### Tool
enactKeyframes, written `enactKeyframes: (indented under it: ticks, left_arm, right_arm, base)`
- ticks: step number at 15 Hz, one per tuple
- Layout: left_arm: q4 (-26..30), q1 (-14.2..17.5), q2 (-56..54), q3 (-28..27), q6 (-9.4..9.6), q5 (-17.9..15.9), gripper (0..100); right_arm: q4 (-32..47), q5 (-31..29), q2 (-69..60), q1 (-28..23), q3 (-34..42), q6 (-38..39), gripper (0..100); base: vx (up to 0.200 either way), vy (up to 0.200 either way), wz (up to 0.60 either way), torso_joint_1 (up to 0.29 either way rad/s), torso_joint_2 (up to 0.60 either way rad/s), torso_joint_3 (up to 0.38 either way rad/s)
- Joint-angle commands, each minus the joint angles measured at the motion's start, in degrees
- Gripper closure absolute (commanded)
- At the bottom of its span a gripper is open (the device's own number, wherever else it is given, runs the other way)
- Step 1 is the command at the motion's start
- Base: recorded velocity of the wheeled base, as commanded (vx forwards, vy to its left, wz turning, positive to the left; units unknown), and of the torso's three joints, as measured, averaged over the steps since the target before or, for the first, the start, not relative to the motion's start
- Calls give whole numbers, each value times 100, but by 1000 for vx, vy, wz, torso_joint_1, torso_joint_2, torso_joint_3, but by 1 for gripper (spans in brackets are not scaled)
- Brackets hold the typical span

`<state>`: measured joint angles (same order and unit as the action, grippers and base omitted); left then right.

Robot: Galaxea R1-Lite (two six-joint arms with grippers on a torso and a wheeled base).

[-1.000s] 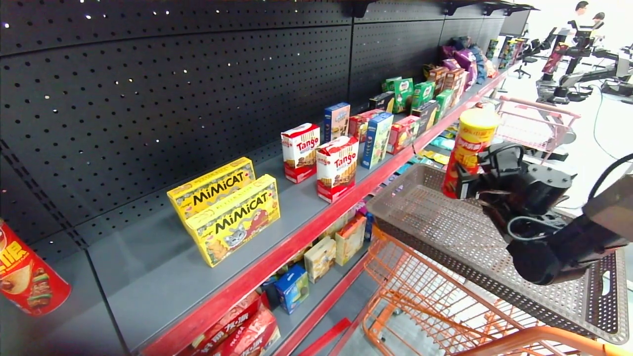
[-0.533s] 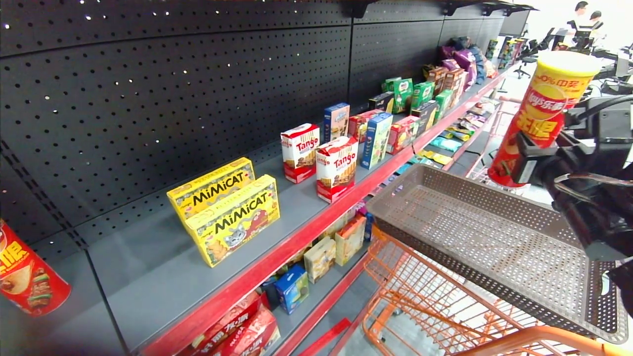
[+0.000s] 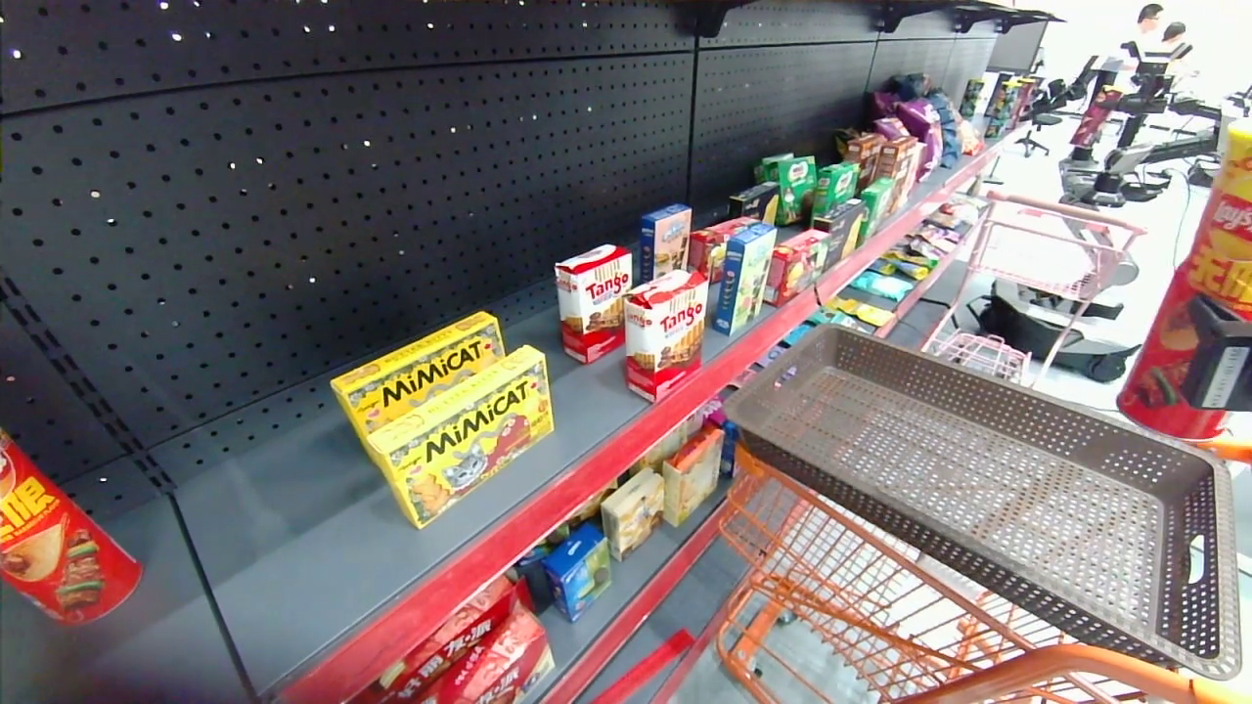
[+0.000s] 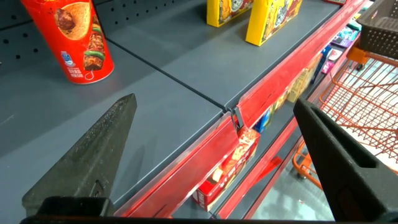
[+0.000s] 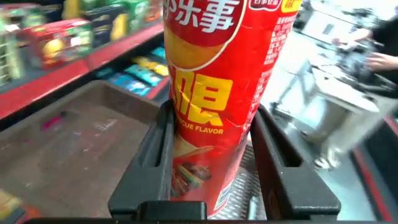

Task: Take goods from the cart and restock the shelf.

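Where the head view ends at its right edge, the right gripper (image 5: 214, 146) holds a red chip canister (image 3: 1193, 323) with a yellow lid, fingers (image 5: 155, 149) clamped on either side of its lower body. The canister is near upright, leaning slightly, over the right end of the brown perforated tray (image 3: 978, 469). The tray sits atop the orange cart (image 3: 831, 606), and the canister is well apart from the shelf (image 3: 323, 557). The left gripper (image 4: 214, 106) hangs over the shelf's grey deck near its red front edge, fingers spread wide, nothing between them. A second red canister (image 4: 78, 37) stands on the deck nearby. Further along are two yellow boxes (image 3: 450, 420), then two red-and-white wafer boxes (image 3: 665, 332).
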<state>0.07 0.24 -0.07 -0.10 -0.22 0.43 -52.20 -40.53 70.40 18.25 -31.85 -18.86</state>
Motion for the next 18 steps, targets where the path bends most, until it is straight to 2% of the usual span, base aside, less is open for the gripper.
enactKeyframes:
  ticks: [1,3,5,7,10,12,18]
  left_arm:
    - [1,2,7,1,-4,1,0]
    - [1,2,7,1,-4,1,0]
    - [1,2,7,1,-4,1,0]
    - [1,2,7,1,-4,1,0]
    - [1,2,7,1,-4,1,0]
    - [1,2,7,1,-4,1,0]
    - [1,2,7,1,-4,1,0]
  right_arm:
    - [43,-104,-281,-129,48,-4,100]
    - [70,-113,-255,-489,144,-4,100]
    - [70,-113,-325,-638,478,-13,100]
    - [78,-306,-492,-559,689,-48,100]
    - [78,-280,-466,-542,593,-188,100]
    - [78,-244,-413,-137,514,-364,100]
    - [61,-262,-79,372,355,-373,100]
  base:
    - [0,0,0,0,0,0]
    - [0,0,0,0,0,0]
    - [0,0,0,0,0,0]
    - [0,0,0,0,0,0]
    - [0,0,0,0,0,0]
    - [0,0,0,0,0,0]
    - [0,0,0,0,0,0]
